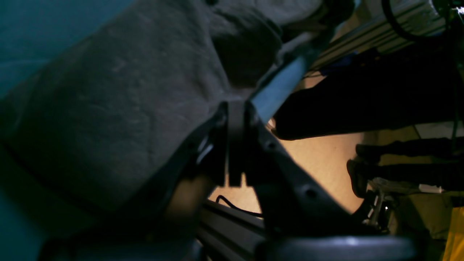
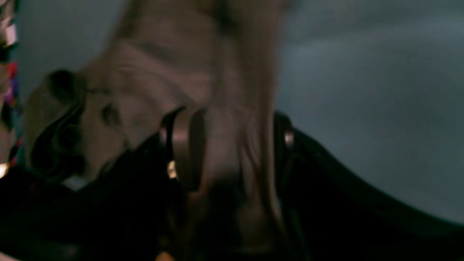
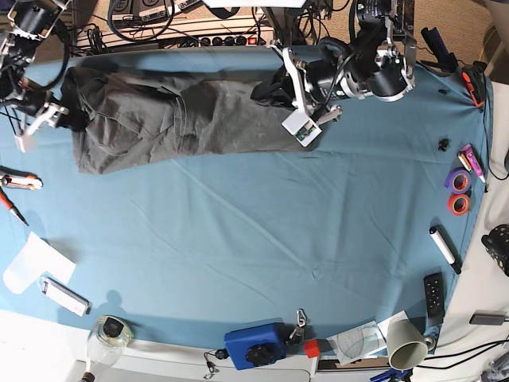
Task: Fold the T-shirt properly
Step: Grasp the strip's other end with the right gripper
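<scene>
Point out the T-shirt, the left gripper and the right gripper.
T-shirt (image 3: 171, 119): base view, middle of the spread dark fabric.
Left gripper (image 3: 278, 87): base view, fingertips at the shirt's right end.
Right gripper (image 2: 232, 145): right wrist view, between fingertips, on pinched cloth.

Black arms, looped black cables, white wrist housing (image 3: 305, 119), dark curved fingers (image 1: 286, 174).

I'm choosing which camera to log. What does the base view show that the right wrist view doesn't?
Only the base view shows the whole T-shirt stretched along the table's far edge between both arms, plus tape rolls and a marker. Only the right wrist view shows fabric bunched between the right end effector's fingers, though blurred. Both show the T-shirt on the blue cloth.
</scene>
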Available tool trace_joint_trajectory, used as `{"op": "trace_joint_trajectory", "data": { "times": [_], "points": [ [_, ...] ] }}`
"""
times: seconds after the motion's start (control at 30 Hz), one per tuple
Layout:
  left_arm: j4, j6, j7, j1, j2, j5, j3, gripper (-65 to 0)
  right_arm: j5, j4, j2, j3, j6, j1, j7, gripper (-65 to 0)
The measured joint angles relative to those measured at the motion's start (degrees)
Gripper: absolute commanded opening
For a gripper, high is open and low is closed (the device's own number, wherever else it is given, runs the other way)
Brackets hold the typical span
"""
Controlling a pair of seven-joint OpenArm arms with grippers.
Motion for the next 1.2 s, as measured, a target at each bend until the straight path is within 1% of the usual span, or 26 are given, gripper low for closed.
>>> {"op": "trace_joint_trajectory", "data": {
  "times": [0.07,0.23,0.33,0.43,0.57,0.67,0.87,0.93,1.0,1.07,1.1,1.2],
  "points": [
    [0.0,0.0,0.0,0.0,0.0,0.0,0.0,-65.0,1.7,0.0,-0.1,-1.6,0.0,0.0,0.2,-37.4],
    [0.0,0.0,0.0,0.0,0.0,0.0,0.0,-65.0,3.1,0.0,-0.2,-1.8,0.0,0.0,0.0,-37.4],
    [0.0,0.0,0.0,0.0,0.0,0.0,0.0,-65.0,7.3,-0.3,-0.4,-2.0,-0.2,-0.3,-1.4,-37.4],
    [0.0,0.0,0.0,0.0,0.0,0.0,0.0,-65.0,9.9,-0.4,-0.7,-2.1,-0.2,-0.5,-1.6,-37.4],
    [0.0,0.0,0.0,0.0,0.0,0.0,0.0,-65.0,10.3,-0.4,-0.7,-2.1,-0.2,-0.1,-1.6,-37.4],
    [0.0,0.0,-1.2,0.0,0.0,0.0,0.0,-65.0,10.3,-0.4,-1.1,-2.1,-0.2,-0.2,-1.6,-37.4],
    [0.0,0.0,-1.1,0.0,0.8,0.0,0.0,-65.0,10.3,-0.4,-4.3,-2.1,-0.2,-0.1,-1.0,-38.3],
    [0.0,0.0,-1.1,0.0,0.8,0.0,0.0,-65.0,6.9,-0.3,-5.7,-1.8,0.0,0.8,-0.3,-45.4],
    [0.0,0.0,-1.1,0.0,0.8,0.0,0.0,-65.0,3.0,0.0,-6.8,-1.8,0.1,1.8,0.1,-55.2],
    [0.0,0.0,-1.1,0.0,0.8,0.0,0.0,-65.0,0.8,0.2,-7.4,-1.8,0.2,2.4,0.0,-64.0],
    [0.0,0.0,-1.1,0.0,0.8,0.0,0.0,-65.0,0.4,0.2,-7.4,-1.7,0.2,2.7,-0.1,-65.0],
    [0.0,0.0,-1.1,0.0,0.8,0.0,0.0,-65.0,-0.2,0.1,-7.3,-1.7,0.2,3.7,-0.6,-65.0]
  ]
}}
